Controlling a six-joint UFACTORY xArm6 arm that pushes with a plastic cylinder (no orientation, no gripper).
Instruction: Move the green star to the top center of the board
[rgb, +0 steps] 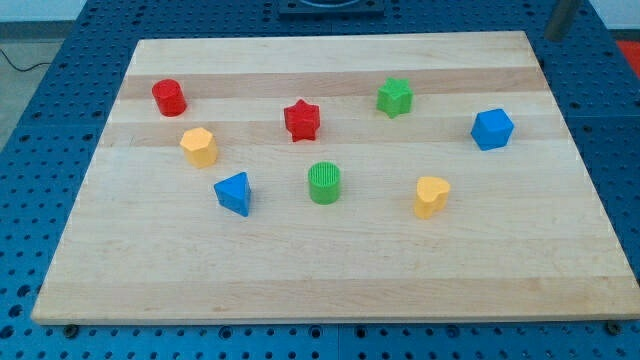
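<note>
The green star sits on the wooden board, right of centre in the upper part. A red star lies to its left and slightly lower. My tip shows at the view's top right, just beyond the board's top right corner, far from the green star and touching no block.
A red cylinder is at upper left, with a yellow hexagonal block below it. A blue triangle, a green cylinder and a yellow heart-like block form the lower row. A blue block is at right.
</note>
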